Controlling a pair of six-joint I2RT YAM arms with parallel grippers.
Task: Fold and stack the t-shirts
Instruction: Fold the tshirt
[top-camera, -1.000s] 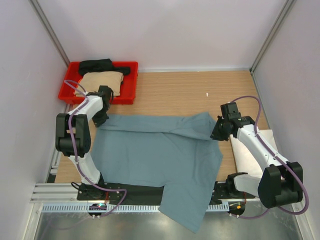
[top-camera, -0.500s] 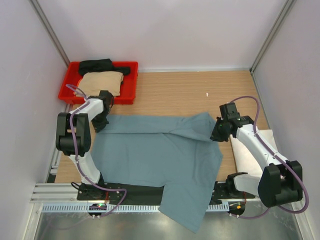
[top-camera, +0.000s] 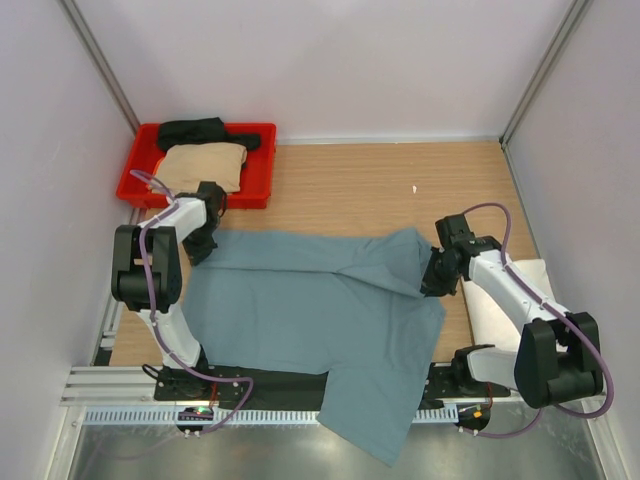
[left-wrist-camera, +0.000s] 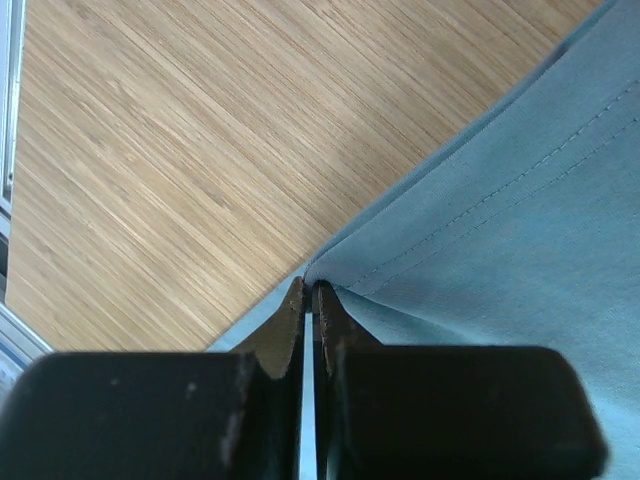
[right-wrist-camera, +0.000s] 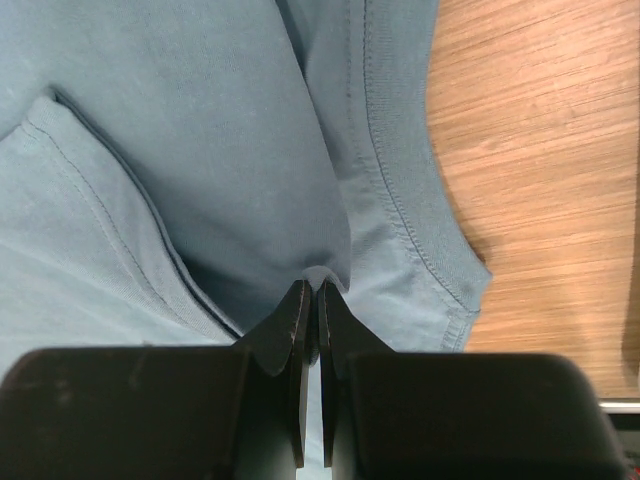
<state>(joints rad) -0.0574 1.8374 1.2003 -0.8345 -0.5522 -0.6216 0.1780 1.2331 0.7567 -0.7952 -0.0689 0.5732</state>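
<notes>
Soft, matte teal-blue t-shirt (top-camera: 300, 310) lies spread on the wood-grain table (top-camera: 350, 185), one end draping over the near edge. The left gripper (left-wrist-camera: 308, 287) pinches its stitched corner. The right gripper (right-wrist-camera: 310, 288) pinches a fold beside the curved collar. Beyond, 2 more, tan t-shirt (top-camera: 205, 165) and black t-shirt (top-camera: 200, 131), fill the red plastic tray (top-camera: 255, 190).

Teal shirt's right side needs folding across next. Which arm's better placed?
Right. The right gripper is shut on the shirt at its right edge, where cloth already overlaps. The left gripper pinches the far-left corner, away from it.
</notes>
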